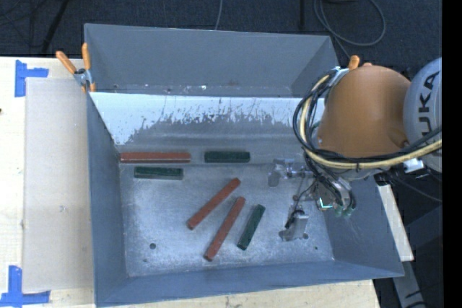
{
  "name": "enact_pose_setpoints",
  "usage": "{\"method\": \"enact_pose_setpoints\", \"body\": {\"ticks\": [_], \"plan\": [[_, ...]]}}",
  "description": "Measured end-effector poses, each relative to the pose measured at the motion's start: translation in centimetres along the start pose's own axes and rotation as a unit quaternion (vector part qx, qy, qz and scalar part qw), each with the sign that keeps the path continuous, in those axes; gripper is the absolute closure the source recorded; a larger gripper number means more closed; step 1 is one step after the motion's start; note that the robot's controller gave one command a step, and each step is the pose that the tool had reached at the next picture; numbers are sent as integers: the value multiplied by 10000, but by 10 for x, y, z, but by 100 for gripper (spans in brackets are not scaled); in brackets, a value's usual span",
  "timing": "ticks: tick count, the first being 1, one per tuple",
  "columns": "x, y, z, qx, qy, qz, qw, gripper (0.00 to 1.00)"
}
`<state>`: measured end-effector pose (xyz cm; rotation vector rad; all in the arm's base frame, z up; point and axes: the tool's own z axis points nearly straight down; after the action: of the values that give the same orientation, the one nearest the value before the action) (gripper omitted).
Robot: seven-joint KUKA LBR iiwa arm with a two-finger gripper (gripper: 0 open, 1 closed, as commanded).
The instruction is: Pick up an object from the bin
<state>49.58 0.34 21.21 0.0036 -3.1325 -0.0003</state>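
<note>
Inspecting the bin (216, 68), you find the pincer (294, 226) low at its right side, near a slanted dark green bar (250, 226); whether spread or pressed together, you cannot tell. Nothing appears lifted, so the pick itself remains outstanding

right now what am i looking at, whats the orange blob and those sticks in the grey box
One camera looks down into a grey metal bin. The orange cover on the right is part of a robot arm; below it hangs its tool, low over bare floor at the bin's right side. Six bars lie flat. Near the back: a long reddish-brown bar, a dark green bar beside it, a second green bar just in front. In the middle, slanted: two reddish-brown bars and a slanted green bar, nearest the tool. None is lifted.
</note>
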Motion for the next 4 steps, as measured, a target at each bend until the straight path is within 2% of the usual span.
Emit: {"method": "enact_pose_setpoints", "body": {"ticks": [1,2,3,4], "plan": [[-2,0,-4,0,-37,0,10000,0],[-2,0,-4,0,-37,0,10000,0],[-8,28,54,11,-40,-3185,9479,0],[-14,30,56,9,-48,-3230,9464,0]]}}
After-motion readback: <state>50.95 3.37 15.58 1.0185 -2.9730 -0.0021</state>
